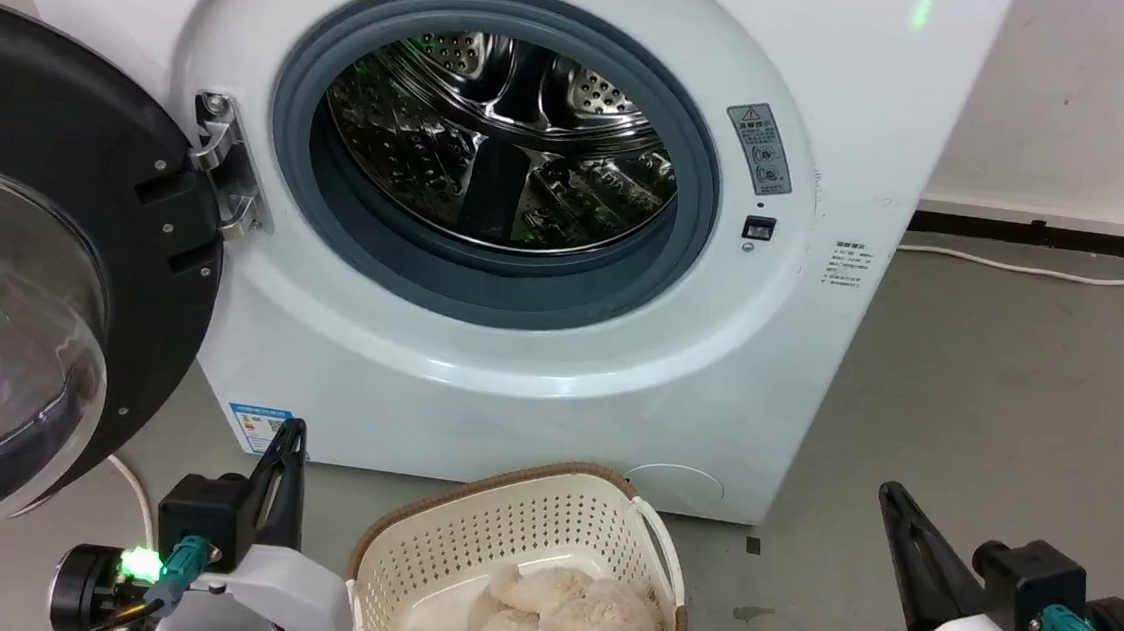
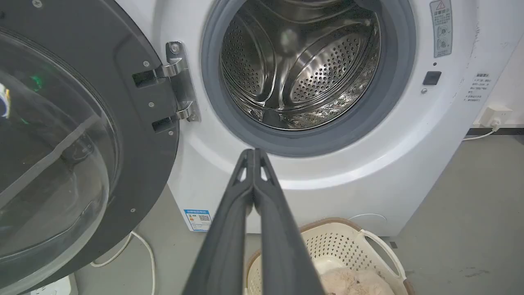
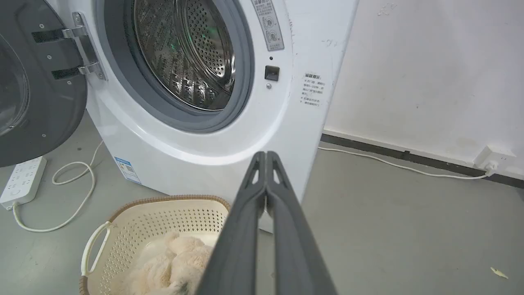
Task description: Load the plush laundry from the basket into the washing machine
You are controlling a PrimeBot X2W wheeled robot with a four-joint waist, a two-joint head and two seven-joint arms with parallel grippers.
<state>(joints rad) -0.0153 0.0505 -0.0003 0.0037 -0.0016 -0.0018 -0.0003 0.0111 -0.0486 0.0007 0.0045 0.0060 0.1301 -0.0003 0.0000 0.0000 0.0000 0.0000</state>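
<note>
**A:** Status?

**B:** Pre-grasp, I'd say. Left end effector (image 1: pixel 292 432) and right end effector (image 1: pixel 887 489) sit low on either side of the basket (image 1: pixel 509 479). Both have their fingers pressed together and hold nothing.

**A:** Toy?

**B:** The plush laundry (image 1: pixel 558 621) is lying in the bottom of the basket, toward the robot's right side. Nothing is touching it. The basket is on the floor (image 1: pixel 1016 411), just in front of the washing machine (image 1: pixel 516 392).

**A:** Machine ready?

**B:** The door (image 1: pixel 24 263) is swung wide open to the left. The gasket (image 1: pixel 484 284) is clear and the drum (image 1: pixel 496 140) looks empty from here.

**A:** Next move?

**B:** One end effector has to spread its fingers, tip down over the rim and close on a thick bit of the plush. Then it lifts clear of the rim and goes up and forward through the gasket. I'd pick the right arm, since the left has the door close beside it. The toy is soft, so the limbs may sag and catch on the rim.
</note>
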